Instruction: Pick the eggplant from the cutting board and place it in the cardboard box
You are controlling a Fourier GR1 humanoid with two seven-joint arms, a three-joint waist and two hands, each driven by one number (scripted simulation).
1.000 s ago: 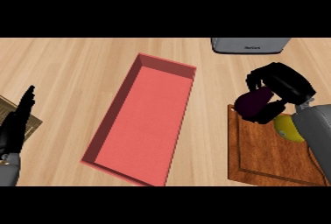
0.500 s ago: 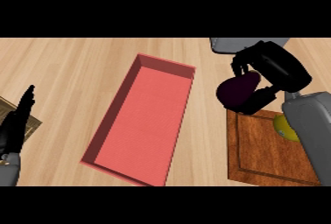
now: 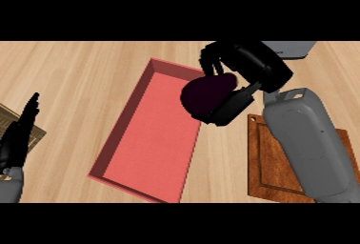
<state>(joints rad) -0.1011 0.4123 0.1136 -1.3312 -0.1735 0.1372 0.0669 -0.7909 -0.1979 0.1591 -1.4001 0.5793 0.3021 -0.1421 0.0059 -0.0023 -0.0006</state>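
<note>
Your box lay mid-desk, long axis running near to far. Cutting board sat right of box, apart from it. Right hand, curled round eggplant, hung over box's far right wall. Left hand rested at your left edge, fingers straight.

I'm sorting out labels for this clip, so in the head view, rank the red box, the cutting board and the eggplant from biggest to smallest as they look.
1. Red box, largest.
2. Cutting board, though the right forearm hides part of it.
3. Eggplant, smallest; it is lifted in the right hand, nearer the camera, so it looks bigger than it would lying down.
</note>
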